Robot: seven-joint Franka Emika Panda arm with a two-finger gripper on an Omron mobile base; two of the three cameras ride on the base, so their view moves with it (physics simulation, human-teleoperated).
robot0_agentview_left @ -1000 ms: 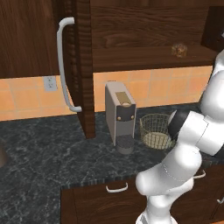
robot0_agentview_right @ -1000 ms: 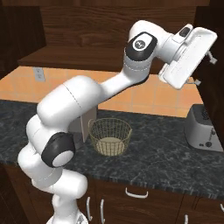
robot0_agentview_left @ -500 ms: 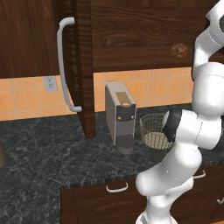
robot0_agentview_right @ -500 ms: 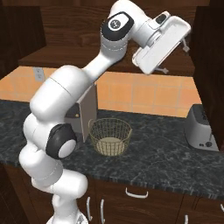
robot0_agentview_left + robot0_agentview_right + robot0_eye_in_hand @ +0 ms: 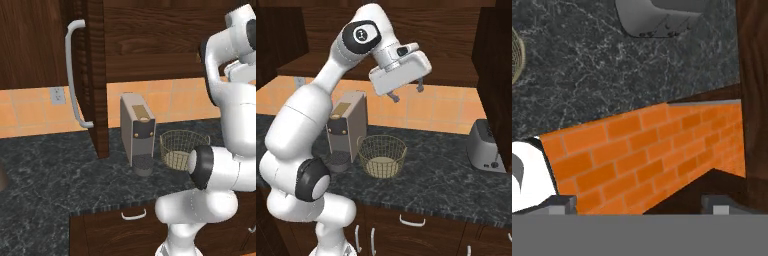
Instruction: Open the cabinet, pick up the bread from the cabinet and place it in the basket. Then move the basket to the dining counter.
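Where the cabinet (image 5: 95,75) door stands swung open at the left of the left base view, I see its long curved handle (image 5: 74,75) facing me, and a wall outlet (image 5: 57,95) on the orange tiles beside it. Next along the black speckled worktop (image 5: 45,170) stands the coffee machine (image 5: 137,132), upright, and just beside it on its right sits the basket (image 5: 182,148), holding nothing I can make out but its pale bottom. I cannot find the bread anywhere.

From the right base view the same order holds: coffee machine (image 5: 346,127), then the basket (image 5: 382,155) close against it, then bare worktop (image 5: 441,175), and well apart at the far right a grey toaster (image 5: 486,147). My claw (image 5: 406,92) hangs high above the worktop, in front of the tiled wall, a little right of the basket and well clear of it. Its two fingers (image 5: 395,97) are spread apart with nothing between them.

Through my hand view I look down on tiles (image 5: 642,150) and worktop (image 5: 612,65), with the basket's rim (image 5: 516,57) at the left edge and the toaster (image 5: 659,17) at the top.
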